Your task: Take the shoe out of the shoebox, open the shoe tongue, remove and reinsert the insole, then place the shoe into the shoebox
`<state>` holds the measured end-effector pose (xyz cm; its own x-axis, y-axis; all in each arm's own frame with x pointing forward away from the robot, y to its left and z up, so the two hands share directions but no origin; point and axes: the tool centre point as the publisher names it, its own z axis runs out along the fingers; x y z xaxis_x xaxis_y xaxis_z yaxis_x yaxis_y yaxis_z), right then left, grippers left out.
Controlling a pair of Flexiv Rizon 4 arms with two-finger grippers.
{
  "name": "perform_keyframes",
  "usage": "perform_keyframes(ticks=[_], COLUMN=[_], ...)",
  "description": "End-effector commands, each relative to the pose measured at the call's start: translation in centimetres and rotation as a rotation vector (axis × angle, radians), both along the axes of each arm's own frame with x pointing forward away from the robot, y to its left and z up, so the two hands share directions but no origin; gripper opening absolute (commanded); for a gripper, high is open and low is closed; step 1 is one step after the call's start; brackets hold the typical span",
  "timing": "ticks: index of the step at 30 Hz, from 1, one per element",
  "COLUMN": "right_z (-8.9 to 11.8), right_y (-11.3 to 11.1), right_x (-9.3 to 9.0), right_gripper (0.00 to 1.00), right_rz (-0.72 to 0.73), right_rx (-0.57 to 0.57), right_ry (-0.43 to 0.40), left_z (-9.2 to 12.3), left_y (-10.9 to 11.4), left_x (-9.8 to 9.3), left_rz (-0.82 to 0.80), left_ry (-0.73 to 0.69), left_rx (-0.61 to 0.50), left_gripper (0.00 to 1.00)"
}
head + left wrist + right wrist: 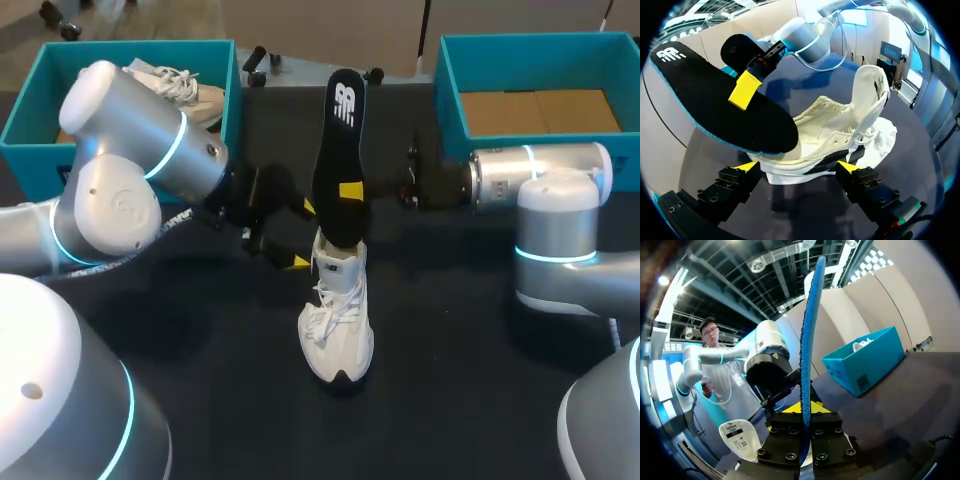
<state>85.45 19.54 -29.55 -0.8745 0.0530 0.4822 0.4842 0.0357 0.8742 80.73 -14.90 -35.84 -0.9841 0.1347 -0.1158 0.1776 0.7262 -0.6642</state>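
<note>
While the right hand (350,192) pinches the black insole (338,140) flat between its two fingers at about mid-length, the insole is held at a slant. Its lower end dips into the mouth of the white shoe (338,320). The shoe rests on its sole on the desk (460,390) between the two arms, with its tongue (872,85) pulled well open. The left hand (796,167) is spread wide, its yellow tips just beside the shoe's near flank and clamped on nothing.

I judge the insole light, thin and floppy. Gripped at the middle it holds straight, but pushed down from there it is likely to buckle. A hold lower down, nearer the collar, would suit feeding it in. The shoe looks light and soft in the upper, so it could easily tip or slide. Its firm sole edge and heel are the places to brace it.
</note>
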Motion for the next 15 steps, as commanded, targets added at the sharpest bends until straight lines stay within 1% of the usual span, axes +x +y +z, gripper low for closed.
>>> perform_keyframes(ticks=[1,15], right_z=[-0.28,-0.97], right_y=[0.12,0.92], right_x=[-0.36,-0.77], right_gripper=[0.00,0.00], right_rz=[-0.002,0.019], right_rx=[-0.001,0.016], right_ry=[0.000,0.028], left_z=[-0.56,-0.70], left_y=[-0.51,-0.04], left_x=[0.15,0.09], left_rz=[0.000,0.007], left_ry=[0.003,0.012], left_rx=[0.000,0.002], left_gripper=[1.00,1.00])
